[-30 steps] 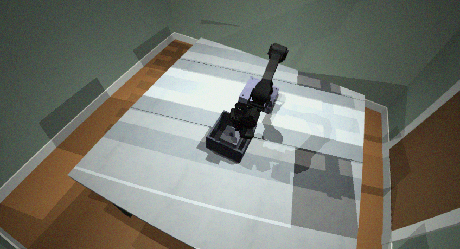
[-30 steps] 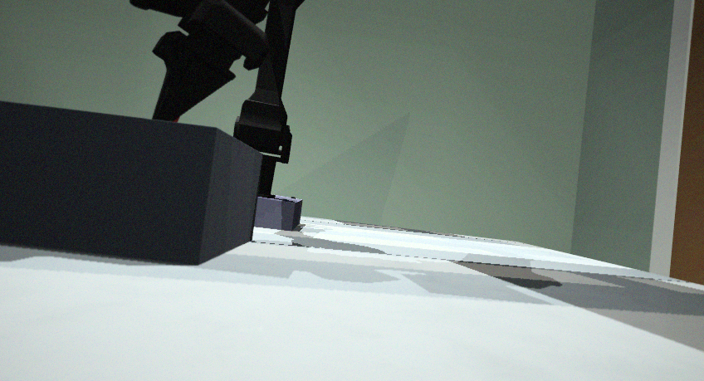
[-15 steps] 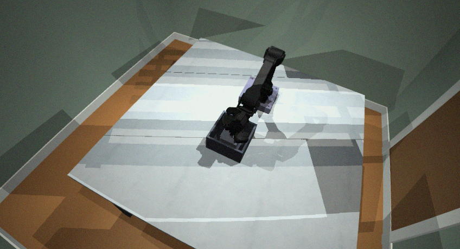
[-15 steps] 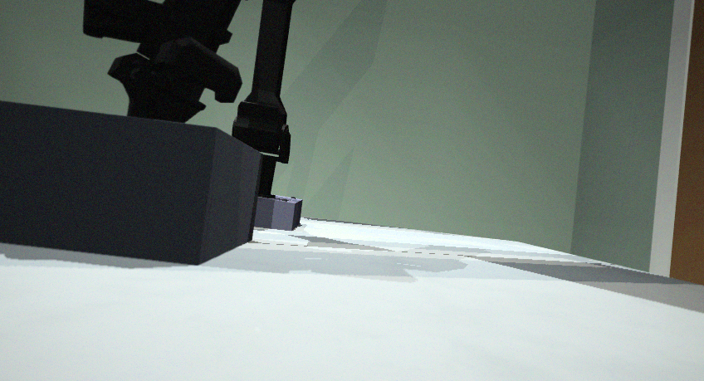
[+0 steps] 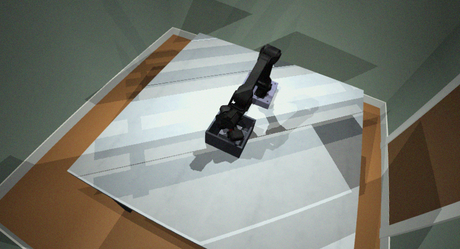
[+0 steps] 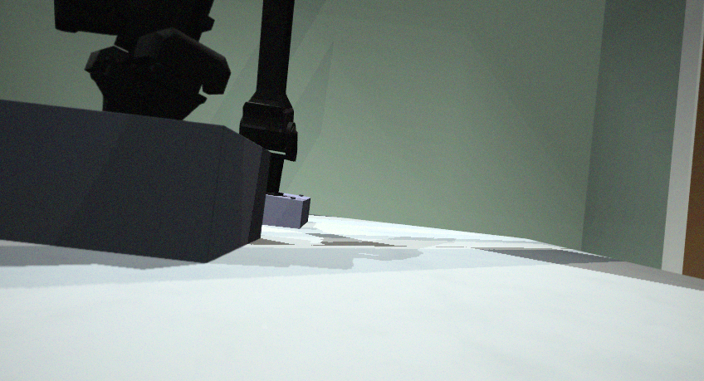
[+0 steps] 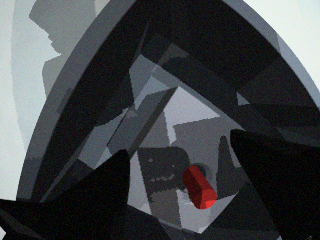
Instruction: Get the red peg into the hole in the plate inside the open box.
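Observation:
The dark open box [image 5: 222, 146] [image 6: 123, 179] [image 7: 60, 105] stands on the table. The light plate [image 7: 189, 107] lies at its bottom. My gripper [image 7: 180, 146] points down into the box and is open, its fingers wide apart. The red peg [image 7: 199, 187] is loose between the open fingers in the wrist view, touching neither. It leans, with its far end at the edge of the dark round hole [image 7: 204, 169], part of which shows beside it. Whether its end is in the hole cannot be told. The exterior view has the fingertips and peg hidden behind the box wall.
The box walls surround the fingers closely. The arm's lilac base block [image 5: 264, 102] [image 6: 286, 212] stands behind the box. The white table [image 5: 274, 182] [image 6: 395, 318] carries both, with shadows across it.

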Robot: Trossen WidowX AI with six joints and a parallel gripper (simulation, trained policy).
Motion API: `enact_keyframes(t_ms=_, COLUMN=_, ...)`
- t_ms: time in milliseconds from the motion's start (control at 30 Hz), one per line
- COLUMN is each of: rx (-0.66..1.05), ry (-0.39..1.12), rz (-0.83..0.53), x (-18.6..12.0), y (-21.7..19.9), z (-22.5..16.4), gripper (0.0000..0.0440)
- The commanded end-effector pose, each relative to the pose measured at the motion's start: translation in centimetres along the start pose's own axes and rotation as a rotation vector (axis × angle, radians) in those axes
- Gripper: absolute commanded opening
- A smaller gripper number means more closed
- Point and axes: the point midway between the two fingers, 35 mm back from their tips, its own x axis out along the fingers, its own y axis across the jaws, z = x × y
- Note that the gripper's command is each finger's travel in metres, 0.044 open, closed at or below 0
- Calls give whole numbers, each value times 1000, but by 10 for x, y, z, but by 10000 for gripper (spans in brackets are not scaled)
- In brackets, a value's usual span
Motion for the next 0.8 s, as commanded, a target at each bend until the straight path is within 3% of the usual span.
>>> enact_keyframes(t_ms=0, rx=-6, ry=14, rz=25, x=-5, y=9, z=9, gripper=410)
enact_keyframes(t_ms=67, rx=-7, ry=23, rz=41, x=-9, y=15, z=15, gripper=440)
enact_keyframes(t_ms=567, rx=-36, ry=22, rz=190, x=-43, y=65, z=45, gripper=440)
enact_keyframes(t_ms=767, rx=-37, ry=21, rz=193, x=-44, y=66, z=45, gripper=440)
